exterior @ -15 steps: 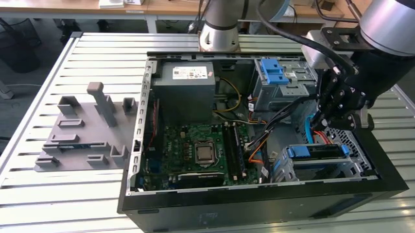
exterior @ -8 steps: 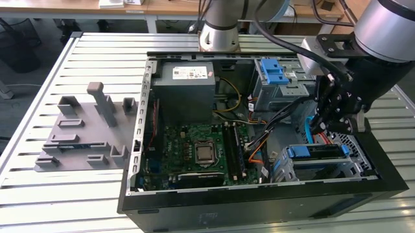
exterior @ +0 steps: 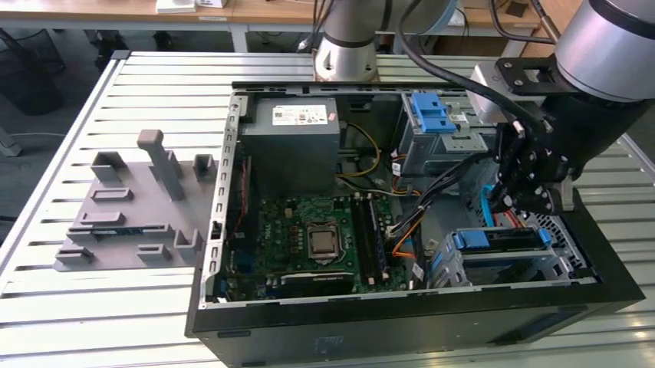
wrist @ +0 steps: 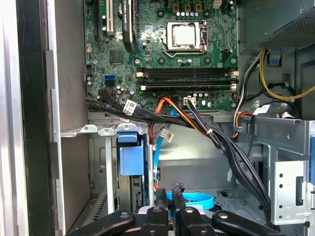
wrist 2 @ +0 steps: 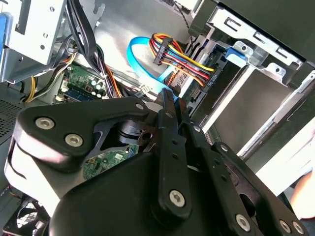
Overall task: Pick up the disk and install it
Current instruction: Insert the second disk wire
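Where disk (exterior: 498, 240) sits in bay, blue rails, dark top; gripper (wrist: 169, 192) fingers nearly closed on the blue cable.

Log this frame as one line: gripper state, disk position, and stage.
gripper: shut, holding the blue cable | position: above drive cage inside the open case | disk: seated in cage, blue rail showing | stage: disk in bay

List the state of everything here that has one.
computer case: lying on its side, side panel off.
gripper: shut, holding the blue cable, inside the case.
disk: sitting in the drive cage, not gripped.
processor socket: bare, no cooler on it.
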You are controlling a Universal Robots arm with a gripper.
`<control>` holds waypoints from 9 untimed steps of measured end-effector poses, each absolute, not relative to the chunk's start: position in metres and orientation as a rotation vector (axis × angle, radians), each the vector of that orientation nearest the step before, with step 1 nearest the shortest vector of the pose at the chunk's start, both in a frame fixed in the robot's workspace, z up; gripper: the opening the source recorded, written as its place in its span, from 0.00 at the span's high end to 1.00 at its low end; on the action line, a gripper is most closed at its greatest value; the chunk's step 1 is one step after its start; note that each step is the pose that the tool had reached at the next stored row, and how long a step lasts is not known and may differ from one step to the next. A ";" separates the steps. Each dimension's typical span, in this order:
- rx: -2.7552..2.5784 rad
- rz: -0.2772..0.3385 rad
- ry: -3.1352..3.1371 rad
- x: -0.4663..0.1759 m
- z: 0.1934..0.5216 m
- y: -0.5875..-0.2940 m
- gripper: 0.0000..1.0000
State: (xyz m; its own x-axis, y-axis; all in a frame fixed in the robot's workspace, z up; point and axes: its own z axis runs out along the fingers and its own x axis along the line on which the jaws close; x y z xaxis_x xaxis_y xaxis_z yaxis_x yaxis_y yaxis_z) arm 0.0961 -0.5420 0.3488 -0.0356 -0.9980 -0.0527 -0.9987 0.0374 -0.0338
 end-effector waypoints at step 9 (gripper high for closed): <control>-2.138 0.018 2.217 0.096 0.346 -0.553 0.84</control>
